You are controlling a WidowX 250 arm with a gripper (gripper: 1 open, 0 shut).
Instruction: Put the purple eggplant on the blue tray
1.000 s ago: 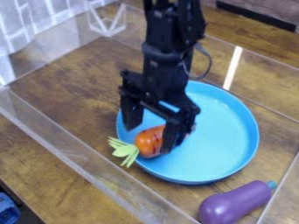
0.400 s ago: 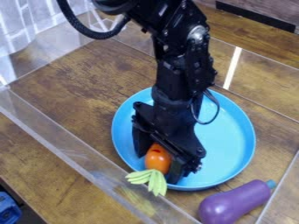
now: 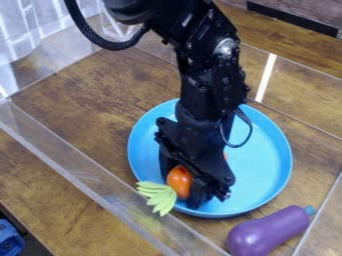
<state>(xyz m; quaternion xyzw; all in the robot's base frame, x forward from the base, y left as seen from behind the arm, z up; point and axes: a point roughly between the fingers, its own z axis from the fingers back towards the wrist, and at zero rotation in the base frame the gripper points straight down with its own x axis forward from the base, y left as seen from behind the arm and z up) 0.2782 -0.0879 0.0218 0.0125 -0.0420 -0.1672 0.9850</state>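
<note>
My black metal gripper (image 3: 187, 185) holds the orange carrot with pale green leaves (image 3: 178, 182) over the round blue plastic tray (image 3: 254, 185); the glossy purple eggplant (image 3: 269, 232) lies near right.

Carrot (image 3: 179, 179) (orange one) partly hidden.

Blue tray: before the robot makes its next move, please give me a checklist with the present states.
1. Blue tray lies flat on the table: ok.
2. Purple eggplant is on the tray: not ok, it lies beside it.
3. Orange carrot is away from the gripper: not ok, it is between the fingers.
4. Carrot is firmly gripped: cannot tell.
</note>
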